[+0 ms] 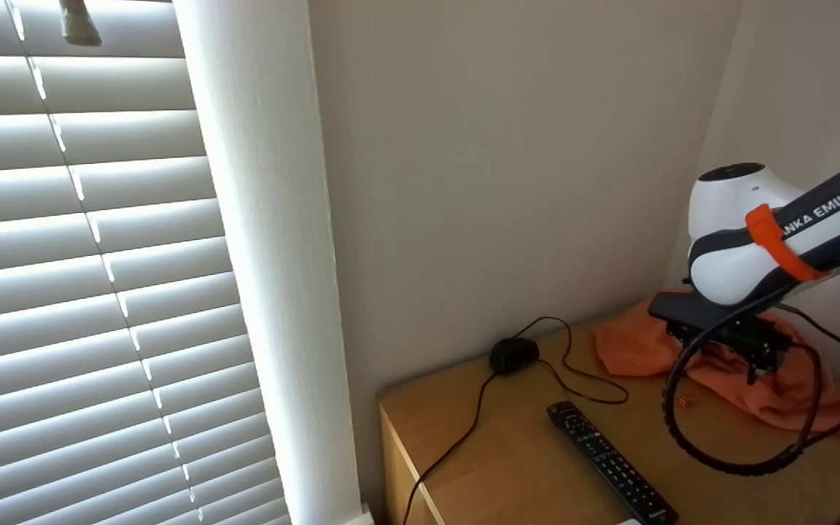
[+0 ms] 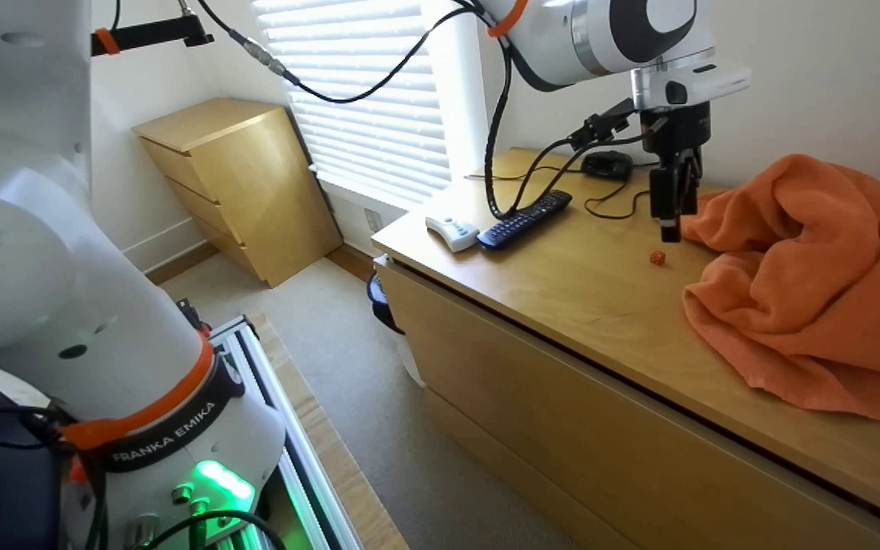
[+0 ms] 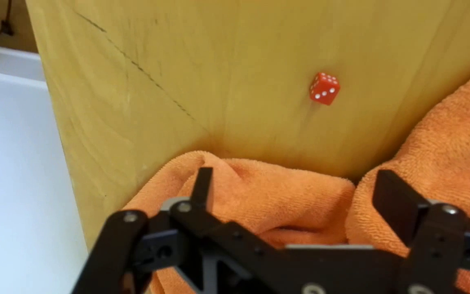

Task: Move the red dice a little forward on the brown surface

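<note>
By a long straight front edge and the end edge nearest the blinds [image 1: 99, 292], a squared corner is made on the brown counter [image 2: 577, 290]. The red dice [image 3: 324, 90] is set on the wood well in from the front edge, with a broad run of counter seen between the two. On two sides the dice is bordered by the orange towel [image 3: 288, 196], a band of wood being seen between them. By the towel's lower folds the front edge is nearly reached. Near the corner by the blinds, a white device [image 2: 452, 232] is placed just beside a black remote [image 2: 524, 220]; close to the back edge, a black box [image 1: 513, 355] is joined to a thin looping cable [image 1: 477, 417].

The gripper [image 3: 294, 179] is held above the counter near the dice; its fingers [image 3: 202, 184] are released and spread wide, with towel seen beyond the gap. Whether the towel is touched by them cannot be told.

Smooth, lightly streaked grain is shown by the wood, crossed by a broken dark line. The towel is gathered into rounded folds of soft, fuzzy pile. The dice is shaped as a cube and marked with white pips, three of them slanted across one face, and the fingers are dark and blocky
</note>
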Robot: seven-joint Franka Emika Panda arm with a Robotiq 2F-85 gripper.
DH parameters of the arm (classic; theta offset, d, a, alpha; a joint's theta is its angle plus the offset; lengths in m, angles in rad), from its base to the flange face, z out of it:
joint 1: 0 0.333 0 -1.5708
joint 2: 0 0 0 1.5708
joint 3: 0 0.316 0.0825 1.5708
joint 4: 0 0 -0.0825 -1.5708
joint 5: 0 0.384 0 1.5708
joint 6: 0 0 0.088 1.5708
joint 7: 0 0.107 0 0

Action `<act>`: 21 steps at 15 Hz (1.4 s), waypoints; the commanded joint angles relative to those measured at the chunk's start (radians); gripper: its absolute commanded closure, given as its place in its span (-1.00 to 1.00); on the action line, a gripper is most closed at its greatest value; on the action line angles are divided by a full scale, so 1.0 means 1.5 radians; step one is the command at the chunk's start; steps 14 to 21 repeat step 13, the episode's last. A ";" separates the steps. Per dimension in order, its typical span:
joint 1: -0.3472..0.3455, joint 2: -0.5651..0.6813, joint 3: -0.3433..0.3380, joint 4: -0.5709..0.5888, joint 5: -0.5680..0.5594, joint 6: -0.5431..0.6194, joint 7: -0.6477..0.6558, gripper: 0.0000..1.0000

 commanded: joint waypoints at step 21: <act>-0.101 -0.023 0.035 0.009 0.273 -0.138 -0.140 -1.00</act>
